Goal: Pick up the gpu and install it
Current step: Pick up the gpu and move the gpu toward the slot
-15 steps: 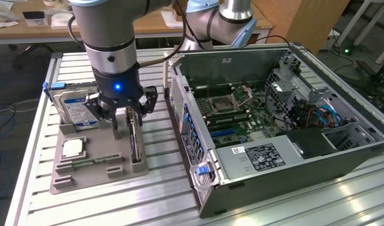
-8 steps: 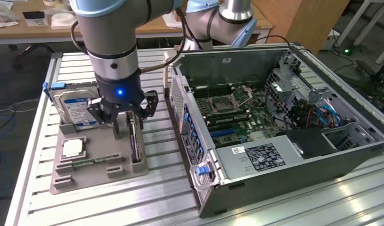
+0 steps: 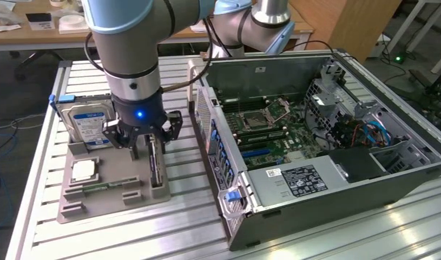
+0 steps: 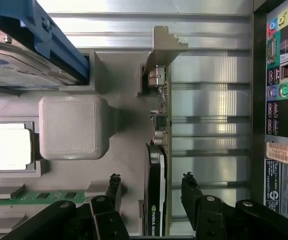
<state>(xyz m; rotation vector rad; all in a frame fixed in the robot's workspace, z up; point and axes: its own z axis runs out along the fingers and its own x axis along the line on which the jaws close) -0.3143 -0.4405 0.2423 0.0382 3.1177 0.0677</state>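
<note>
My gripper (image 4: 151, 178) stands open astride the gpu (image 4: 156, 160), with gaps along both faces. Beside the gpu, bare table (image 4: 209, 100) slats reach the computer case (image 4: 279, 100).

arm (image 3: 133, 59) vertical, gripper (image 3: 149, 142) pointing down, jaws spread

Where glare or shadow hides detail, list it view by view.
Exterior view: light streaks white across the table slats near the computer case; its interior is unevenly lit, with parts in dark shadow. Wrist view: the processor lid is blown out to blank white, and the fingers read near-black.
</note>
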